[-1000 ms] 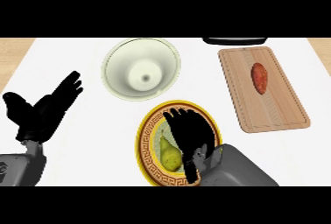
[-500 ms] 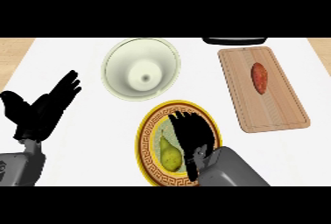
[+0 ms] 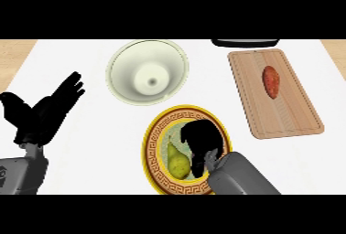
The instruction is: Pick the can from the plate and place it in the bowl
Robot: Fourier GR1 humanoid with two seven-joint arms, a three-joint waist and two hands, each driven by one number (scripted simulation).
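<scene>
The right hand (image 3: 201, 139) lies over the plate (image 3: 151, 148) beside a pear (image 3: 177, 162), near the bowl (image 3: 128, 68).

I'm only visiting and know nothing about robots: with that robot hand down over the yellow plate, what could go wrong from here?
The right robot hand hides the can on the plate, so whether it is held cannot be seen; it might tip or slip when lifted.
The pear lies right beside that hand and could get nudged across the plate.
The bowl sits just beyond the plate; a low carry might bump its rim.
</scene>
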